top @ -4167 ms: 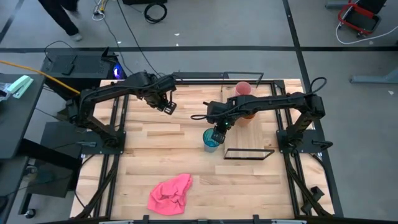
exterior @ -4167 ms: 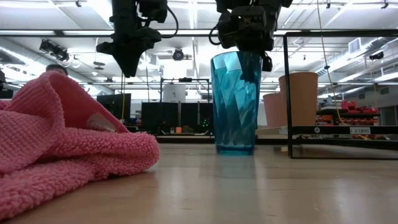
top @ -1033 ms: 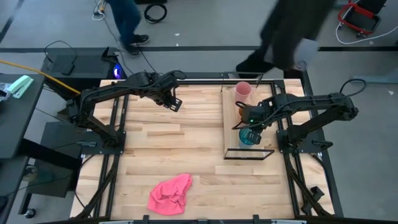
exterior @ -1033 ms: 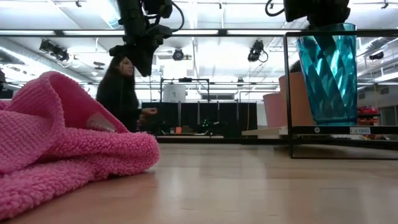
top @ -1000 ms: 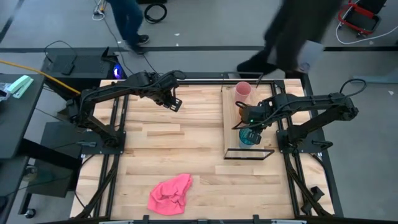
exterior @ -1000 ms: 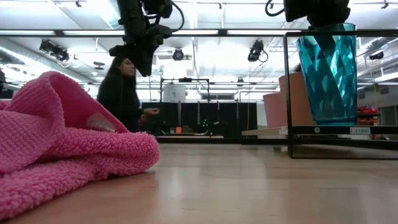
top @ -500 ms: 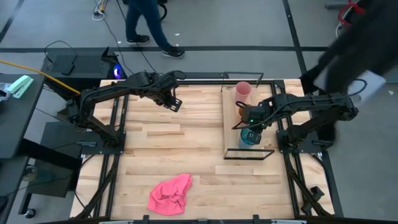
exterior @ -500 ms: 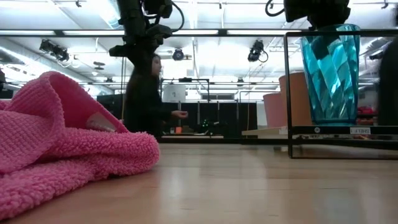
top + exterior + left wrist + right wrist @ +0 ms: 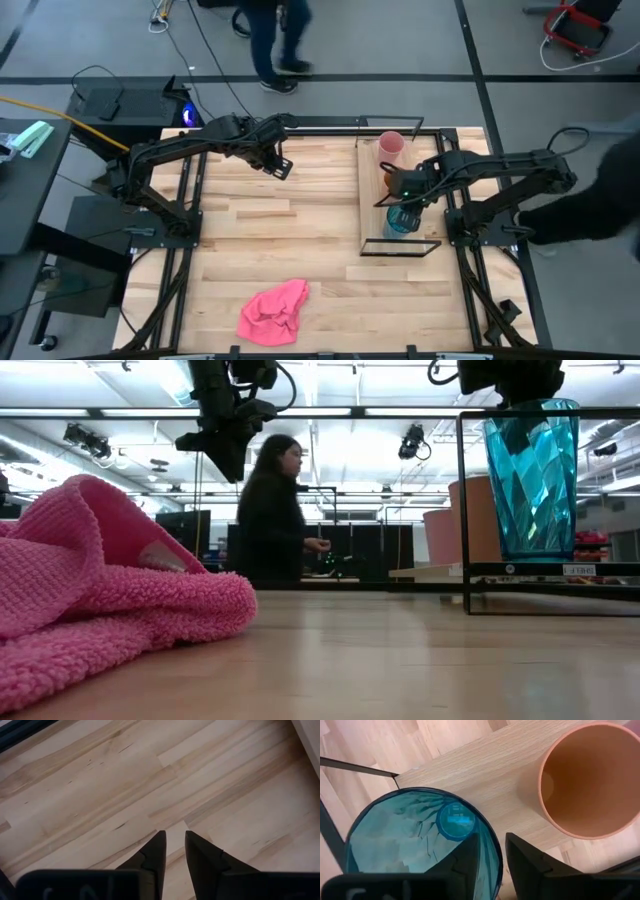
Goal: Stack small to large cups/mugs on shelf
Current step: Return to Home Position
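The right gripper (image 9: 492,837) hangs over the shelf (image 9: 490,775), its jaws part open around the rim of the teal cup (image 9: 415,835), one inside the wall and one outside. That cup stands upright on the shelf, just beside the orange cup (image 9: 590,780); the pink cup (image 9: 391,145) stands beyond the orange one. From above, the right arm hides most of the orange cup. The left gripper (image 9: 175,834) hovers over the bare desk (image 9: 260,220), jaws almost together, holding nothing. A pink cloth (image 9: 273,312) lies well apart from the shelf
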Robot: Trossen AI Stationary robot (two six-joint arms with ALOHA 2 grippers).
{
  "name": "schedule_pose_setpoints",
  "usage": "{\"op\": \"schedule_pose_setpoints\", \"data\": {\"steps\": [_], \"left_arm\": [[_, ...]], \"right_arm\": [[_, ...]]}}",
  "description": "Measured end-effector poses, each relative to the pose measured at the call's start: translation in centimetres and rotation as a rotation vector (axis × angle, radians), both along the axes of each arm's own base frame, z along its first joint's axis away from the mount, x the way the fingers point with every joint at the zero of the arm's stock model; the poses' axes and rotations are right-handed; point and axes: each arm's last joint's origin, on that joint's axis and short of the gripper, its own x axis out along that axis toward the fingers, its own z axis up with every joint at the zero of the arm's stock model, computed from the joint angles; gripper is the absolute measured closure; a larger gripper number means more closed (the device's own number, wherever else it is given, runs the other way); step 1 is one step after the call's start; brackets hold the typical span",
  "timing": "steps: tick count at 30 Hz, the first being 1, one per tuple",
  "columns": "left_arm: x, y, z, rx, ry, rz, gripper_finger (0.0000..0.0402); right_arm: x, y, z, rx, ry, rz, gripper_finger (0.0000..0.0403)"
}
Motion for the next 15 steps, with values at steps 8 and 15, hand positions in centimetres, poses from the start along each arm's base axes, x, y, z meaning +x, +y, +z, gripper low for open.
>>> {"op": "schedule_pose_setpoints", "data": {"steps": [8, 15], "left_arm": [[0.0, 0.0, 0.0, 0.000, -0.001, 0.000, 0.0317], [0.1, 0.0, 0.0, -0.002, -0.014, 0.018, 0.0319]], "right_arm": [[-2.2, -0.1, 1.7, 0.020, -0.104, -0.056, 0.0295], [-5.7, -0.3, 3.8, 0.045, -0.256, -0.093, 0.0295]]}}
